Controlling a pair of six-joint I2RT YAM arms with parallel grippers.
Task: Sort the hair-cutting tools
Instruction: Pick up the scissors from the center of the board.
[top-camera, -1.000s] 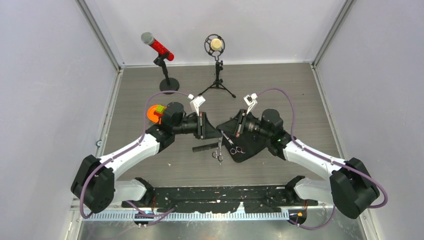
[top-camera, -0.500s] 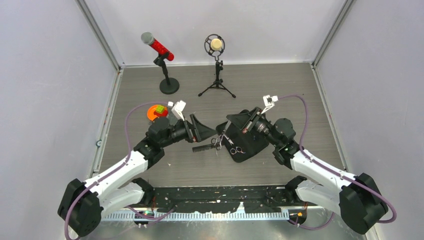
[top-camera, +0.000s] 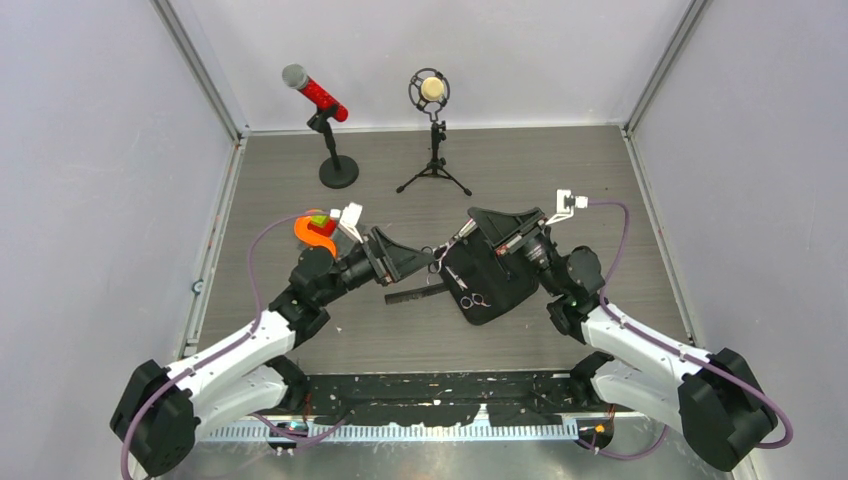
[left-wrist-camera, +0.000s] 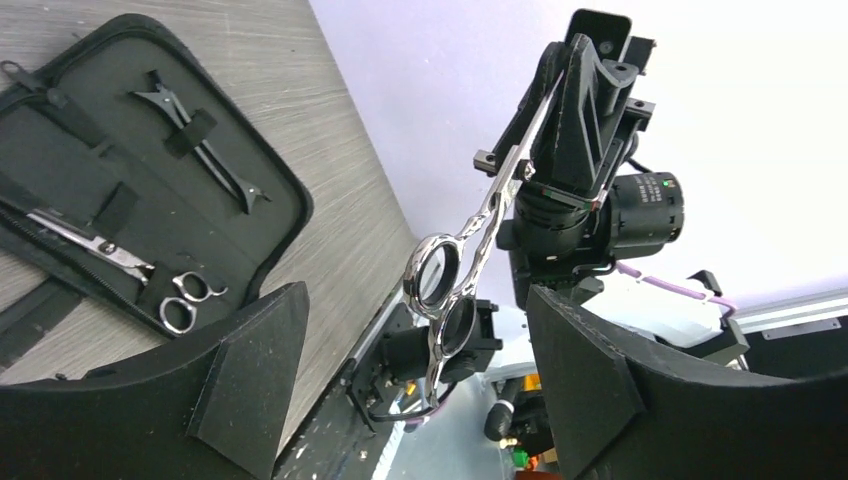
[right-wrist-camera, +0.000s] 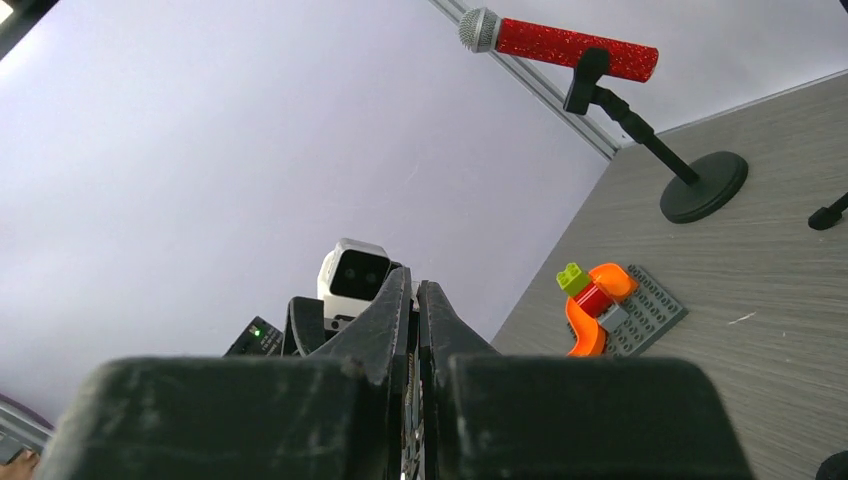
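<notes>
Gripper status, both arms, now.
Left gripper: open, fingers spread on either side of the raised scissors' ring handles, not clamping them.
Right gripper: shut on the raised scissors, gripping them by the blade end.

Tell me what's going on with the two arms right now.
The right gripper is shut on the blades of a pair of silver scissors, holding them up in the air. The left gripper is open, its fingers on either side of the ring handles but not closed on them. It looks like a hand-over. Below, the black case lies open with a second pair strapped inside, and a comb lies beside it.
</notes>
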